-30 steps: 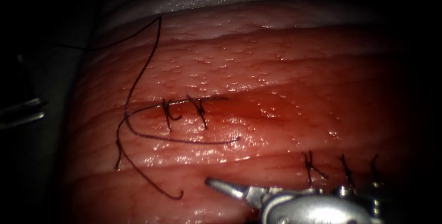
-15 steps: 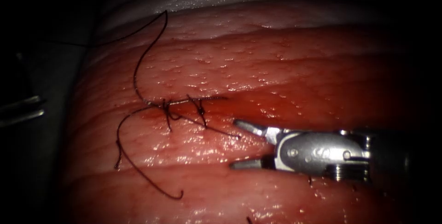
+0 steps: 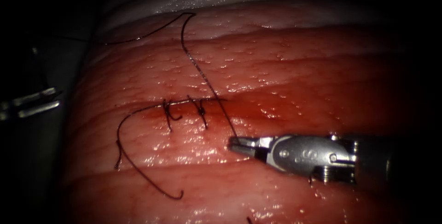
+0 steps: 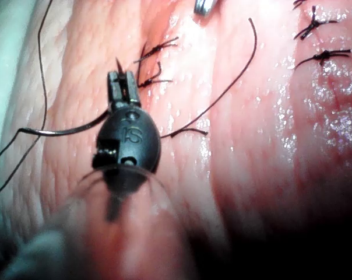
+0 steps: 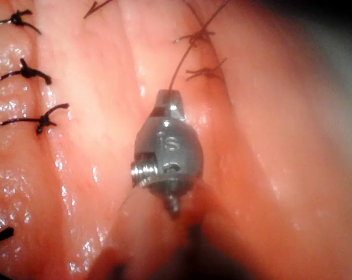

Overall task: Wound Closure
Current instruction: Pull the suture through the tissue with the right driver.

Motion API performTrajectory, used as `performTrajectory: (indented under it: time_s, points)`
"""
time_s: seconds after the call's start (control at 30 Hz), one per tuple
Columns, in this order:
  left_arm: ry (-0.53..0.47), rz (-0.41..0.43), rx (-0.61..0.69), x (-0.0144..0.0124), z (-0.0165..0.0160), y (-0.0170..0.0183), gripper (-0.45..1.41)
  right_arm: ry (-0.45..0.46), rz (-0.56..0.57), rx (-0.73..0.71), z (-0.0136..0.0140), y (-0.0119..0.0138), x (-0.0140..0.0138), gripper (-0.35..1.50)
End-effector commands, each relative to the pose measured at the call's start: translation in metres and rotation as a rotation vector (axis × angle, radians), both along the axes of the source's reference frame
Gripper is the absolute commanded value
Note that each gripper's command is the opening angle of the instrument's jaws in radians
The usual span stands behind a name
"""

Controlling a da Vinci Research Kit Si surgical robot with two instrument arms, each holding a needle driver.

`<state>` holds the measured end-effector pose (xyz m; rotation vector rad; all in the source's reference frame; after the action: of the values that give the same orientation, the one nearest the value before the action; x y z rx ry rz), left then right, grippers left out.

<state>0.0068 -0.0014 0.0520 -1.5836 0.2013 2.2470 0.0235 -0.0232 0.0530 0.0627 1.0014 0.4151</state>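
1. The right tool [image 3: 235, 144] lay low over the middle of the tissue [image 3: 299, 67], its jaws closed on the thread close to where it entered the tissue [image 3: 202, 74].
2. From there the thread ran up past the cut [image 3: 216, 98] towards the tissue's far edge, then bent to the left edge.
3. Two stitches [image 3: 168, 113] crossed the cut, with red fluid [image 3: 258, 111] beside them.
4. The left tool [image 3: 34, 103] sat off the tissue's left edge; its grip could not be told.
5. A slim curved piece [image 4: 65, 130], possibly the needle, lay beside its head.
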Motion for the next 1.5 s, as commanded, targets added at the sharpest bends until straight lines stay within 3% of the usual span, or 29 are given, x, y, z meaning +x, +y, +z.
performTrajectory:
  time_s: [0.03, 0.2, 0.37, 0.5, 0.73, 1.03, 1.07, 1.1, 1.13, 1.17, 1.27, 1.5]
  points:
    - [-0.006, 0.004, 0.001, -0.0006, 0.0009, 0.0003, -0.45, 0.011, -0.011, 0.001, -0.0016, -0.0014, 0.0012, -0.35]
    - [-0.009, -0.006, 0.012, -0.0008, 0.0042, 0.0024, -0.45, 0.058, -0.058, -0.007, -0.0100, -0.0057, 0.0033, -0.35]
    - [-0.007, -0.007, 0.008, -0.0007, 0.0060, 0.0034, -0.45, 0.077, -0.121, -0.016, -0.0153, -0.0094, 0.0066, -0.35]
    - [-0.007, -0.006, 0.007, -0.0006, 0.0064, 0.0035, -0.45, 0.081, -0.176, -0.024, -0.0167, -0.0119, 0.0087, -0.35]
    - [-0.004, -0.005, 0.008, -0.0001, 0.0065, 0.0035, -0.45, 0.088, -0.275, -0.012, -0.0168, -0.0156, 0.0116, -0.35]
    - [0.003, -0.007, 0.006, 0.0003, 0.0075, 0.0037, -0.45, 0.153, -0.312, 0.035, -0.0163, -0.0167, 0.0132, -0.35]
    - [0.003, -0.007, 0.006, 0.0003, 0.0076, 0.0037, -0.45, 0.161, -0.316, 0.036, -0.0161, -0.0165, 0.0132, -0.28]
    - [0.003, -0.007, 0.005, 0.0003, 0.0077, 0.0037, -0.45, 0.166, -0.340, -0.024, -0.0158, -0.0161, 0.0131, 0.22]
    - [0.003, -0.007, 0.005, 0.0003, 0.0079, 0.0037, -0.45, 0.172, -0.355, -0.078, -0.0154, -0.0156, 0.0129, 0.88]
    - [0.003, -0.007, 0.004, 0.0003, 0.0079, 0.0037, -0.45, 0.174, -0.357, -0.125, -0.0151, -0.0150, 0.0127, 1.26]
    - [0.008, -0.010, 0.004, 0.0003, 0.0082, 0.0037, -0.45, 0.144, -0.287, -0.244, -0.0144, -0.0129, 0.0108, 1.45]
    - [0.008, -0.010, 0.004, 0.0004, 0.0083, 0.0037, -0.45, 0.095, -0.195, -0.367, -0.0140, -0.0075, 0.0051, 1.46]
